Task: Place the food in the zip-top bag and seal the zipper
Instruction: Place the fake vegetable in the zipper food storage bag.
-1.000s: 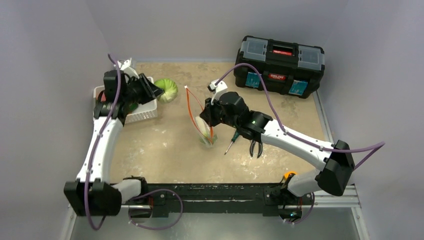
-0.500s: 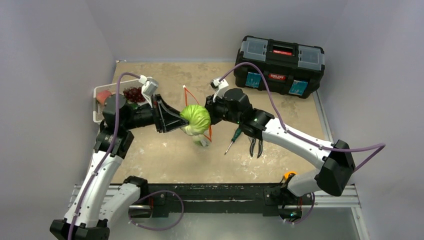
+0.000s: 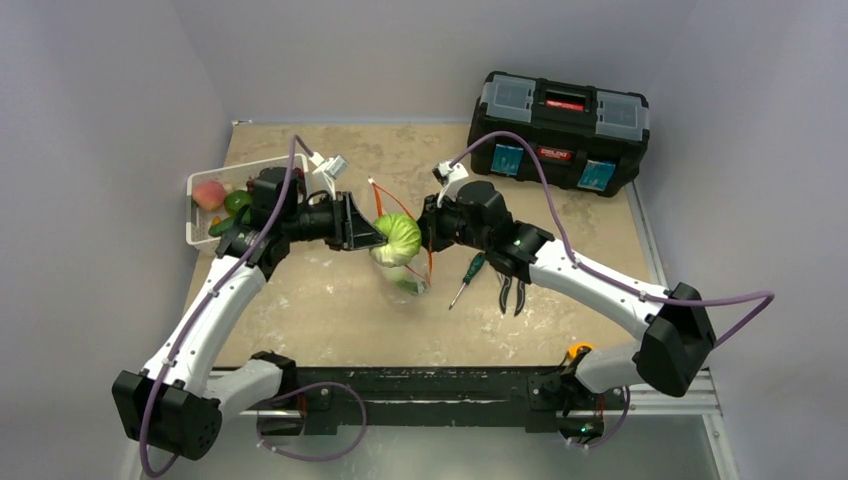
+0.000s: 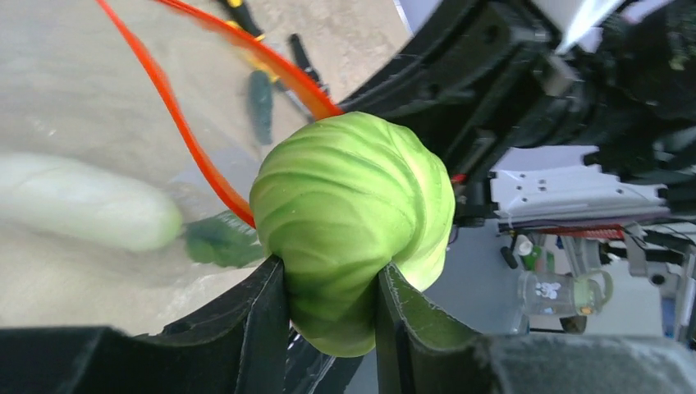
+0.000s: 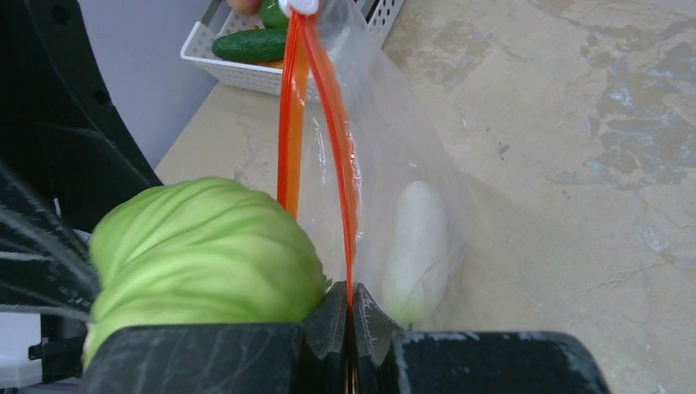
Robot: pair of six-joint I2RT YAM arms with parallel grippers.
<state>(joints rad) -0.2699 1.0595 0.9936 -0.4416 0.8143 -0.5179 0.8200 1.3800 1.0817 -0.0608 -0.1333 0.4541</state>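
Note:
My left gripper [image 3: 372, 232] is shut on the leafy green cabbage [image 3: 397, 238] and holds it above the table, against the mouth of the zip-top bag [image 3: 405, 272]. In the left wrist view its fingers [image 4: 267, 304] squeeze the cabbage [image 4: 353, 205]. My right gripper [image 3: 425, 228] is shut on the orange-red zipper [image 5: 328, 139] and holds the clear bag [image 5: 394, 156] hanging. The cabbage [image 5: 201, 263] sits just left of the zipper; I cannot tell whether any of it is inside. A pale long vegetable [image 5: 418, 246] lies in the bag.
A white slotted basket [image 3: 200, 185] at the far left holds a peach [image 3: 208, 194], a green fruit [image 3: 237, 201] and a cucumber [image 5: 250, 45]. A screwdriver [image 3: 465, 275] and pliers [image 3: 510, 292] lie right of the bag. A black toolbox [image 3: 560, 125] stands at the back right.
My left arm has carried the cabbage from beside the basket rightward to the bag's mouth. My right gripper has kept hold of the zipper and shifted slightly.

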